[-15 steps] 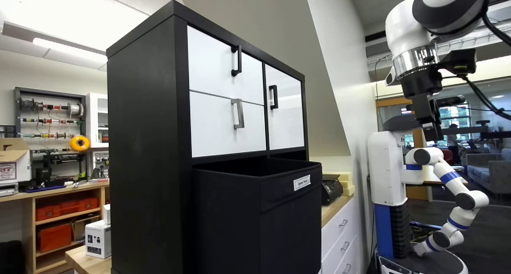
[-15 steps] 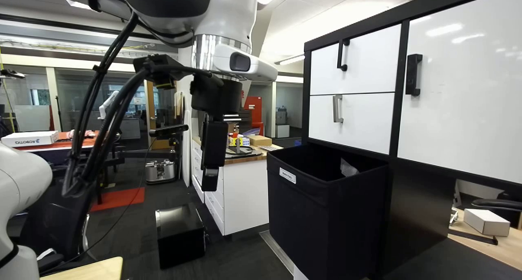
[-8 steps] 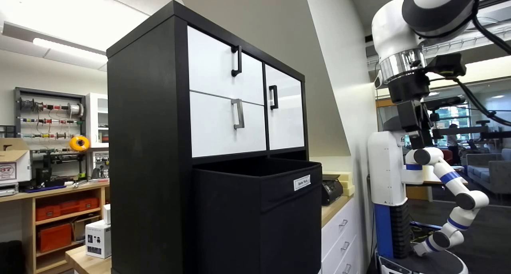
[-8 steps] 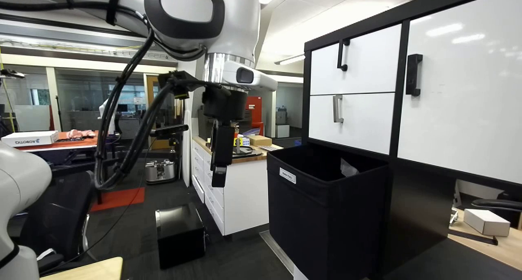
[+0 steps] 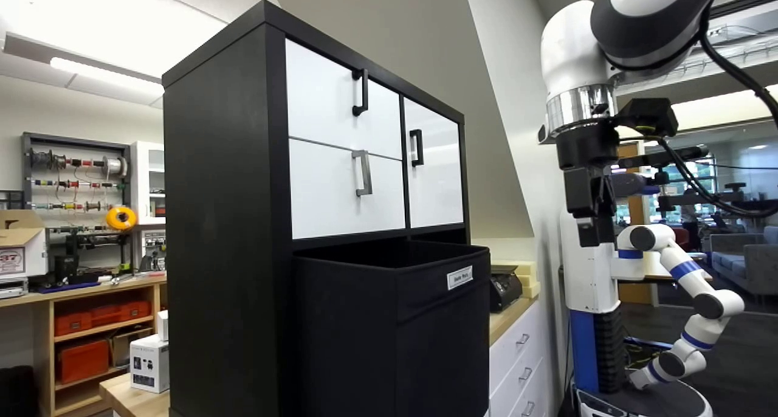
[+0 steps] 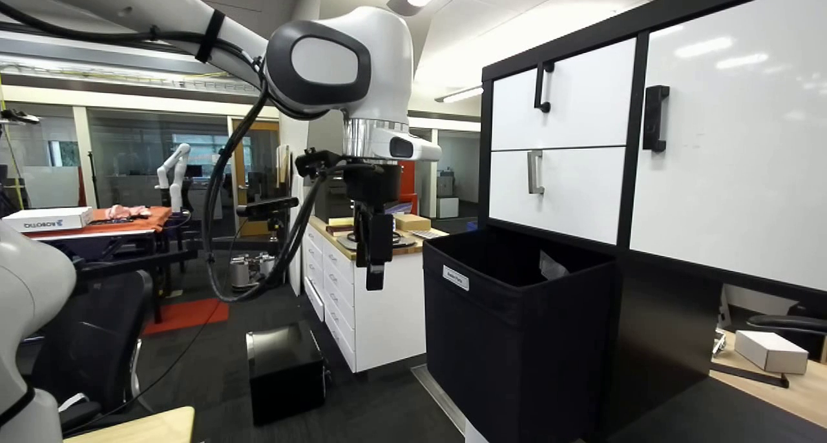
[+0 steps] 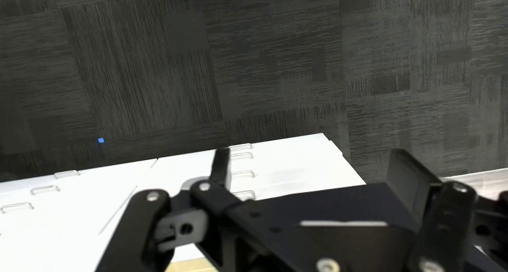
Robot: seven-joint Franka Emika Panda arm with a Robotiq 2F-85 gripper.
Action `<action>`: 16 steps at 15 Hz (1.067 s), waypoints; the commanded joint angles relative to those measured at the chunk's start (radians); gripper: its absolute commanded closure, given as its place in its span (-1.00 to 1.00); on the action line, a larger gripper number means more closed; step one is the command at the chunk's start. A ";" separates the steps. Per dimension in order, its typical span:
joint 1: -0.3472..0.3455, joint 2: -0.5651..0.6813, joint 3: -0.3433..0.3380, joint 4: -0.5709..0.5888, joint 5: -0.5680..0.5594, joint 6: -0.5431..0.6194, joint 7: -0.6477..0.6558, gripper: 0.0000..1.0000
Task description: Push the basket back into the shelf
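Wrist view: claw [image 7: 310,161] spread wide, empty. In an exterior view, basket [image 6: 517,346] lies lower right of it, apart, jutting from shelf [image 6: 711,191].

"ROBOTIQ" on box [image 6: 49,218], "37" on carton [image 5: 23,250], "Parts" on basket [image 5: 442,344]

Tool [image 6: 376,278] shifted, nearer the basket [image 6: 475,346]

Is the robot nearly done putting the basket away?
No, none of the push looks done: the basket juts out of the shelf. Nothing is in hand: the open gripper hangs in front of the basket, not touching it. Left: pushing it in, probably until it stops sticking out past the drawers.
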 commanded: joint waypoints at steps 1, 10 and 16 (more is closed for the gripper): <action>0.036 0.034 0.016 -0.015 0.025 0.103 0.017 -1.00; 0.086 0.152 0.052 -0.050 0.095 0.387 0.049 -1.00; 0.092 0.179 0.050 -0.039 0.079 0.392 0.025 -1.00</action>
